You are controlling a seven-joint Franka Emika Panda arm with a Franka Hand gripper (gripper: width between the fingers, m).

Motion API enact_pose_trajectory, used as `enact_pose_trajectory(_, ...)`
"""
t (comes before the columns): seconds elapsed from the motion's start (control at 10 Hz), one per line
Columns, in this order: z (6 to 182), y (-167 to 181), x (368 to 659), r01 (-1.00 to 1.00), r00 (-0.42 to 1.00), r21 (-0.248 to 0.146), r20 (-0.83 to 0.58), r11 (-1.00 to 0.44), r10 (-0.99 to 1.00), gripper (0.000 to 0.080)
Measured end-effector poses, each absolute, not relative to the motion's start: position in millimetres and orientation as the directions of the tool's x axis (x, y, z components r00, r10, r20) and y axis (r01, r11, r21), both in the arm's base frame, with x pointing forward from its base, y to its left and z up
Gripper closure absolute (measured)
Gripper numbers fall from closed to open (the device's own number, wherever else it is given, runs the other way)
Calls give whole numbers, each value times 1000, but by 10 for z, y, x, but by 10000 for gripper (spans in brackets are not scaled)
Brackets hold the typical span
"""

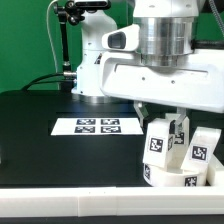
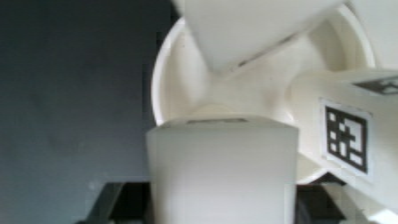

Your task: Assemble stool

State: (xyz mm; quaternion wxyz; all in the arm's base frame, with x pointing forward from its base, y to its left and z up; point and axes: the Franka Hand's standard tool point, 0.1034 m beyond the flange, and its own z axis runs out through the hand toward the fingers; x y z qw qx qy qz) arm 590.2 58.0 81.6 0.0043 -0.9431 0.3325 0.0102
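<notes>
A: Where is the stool?
B: Its round white seat [image 1: 168, 178] sits on the black table [image 1: 40, 130], tagged legs [image 1: 158, 140] upright.
A: The gripper [image 1: 176, 128]?
B: Closed, apparently clamping one leg.

The marker board [image 1: 97, 126] lies flat on the dark bench [image 1: 30, 140], near its middle; a long white bar [image 1: 70, 205] runs along the bench's front edge
</notes>
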Motion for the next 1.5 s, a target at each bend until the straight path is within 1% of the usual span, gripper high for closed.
enact_pose_trajectory(0.1, 812, 594, 5904, -722, 692, -14, -27, -691, -722, 461)
enact_pose_trajectory(0.2, 811, 596, 5915, -776, 631, -33, -34, -630, -775, 461)
enact_pose_trajectory(0.3, 813, 627, 5916, -818, 575, -25, -33, -575, -817, 461)
enact_pose_trajectory(0.5, 815, 634, 5919, -876, 482, -25, -38, -482, -875, 461)
enact_pose_trajectory(0.6, 813, 636, 5918, -910, 414, -22, -41, -413, -909, 461)
enact_pose_trajectory(1.0, 810, 644, 5918, -979, 203, -15, -53, -203, -978, 461)
enact_pose_trajectory(1.1, 809, 645, 5920, -996, 87, -14, -63, -87, -994, 461)
enact_pose_trajectory(1.2, 806, 631, 5932, -998, -49, -22, -76, 51, -996, 461)
enact_pose_trajectory(1.4, 800, 639, 5963, -955, -284, -59, -103, 291, -953, 461)
enact_pose_trajectory(1.5, 801, 644, 5979, -929, -353, -78, -115, 362, -929, 461)
